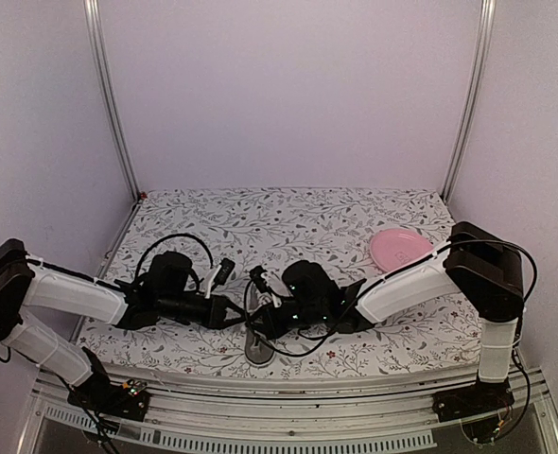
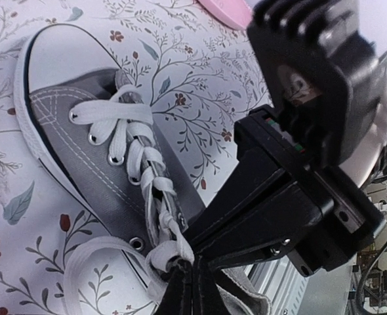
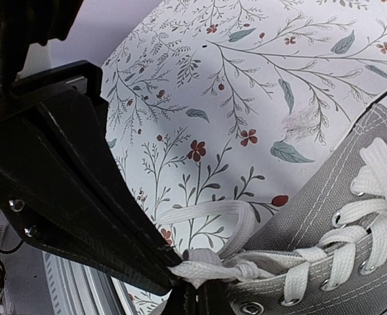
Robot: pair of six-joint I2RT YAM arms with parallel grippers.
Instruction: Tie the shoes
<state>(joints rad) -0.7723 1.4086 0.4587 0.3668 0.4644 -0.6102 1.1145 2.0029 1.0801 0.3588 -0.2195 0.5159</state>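
At the counter's near edge, my left gripper and right gripper both pinch the laces of the sneaker. I judge the knot half-cinched. Next, pull the ends apart evenly.

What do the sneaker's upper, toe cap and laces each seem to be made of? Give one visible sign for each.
The upper looks like matte grey woven canvas: stitched seams show. The toe cap is probably white rubber, smooth and plain. The laces look like flat white woven fabric, perhaps cotton: they fold softly.
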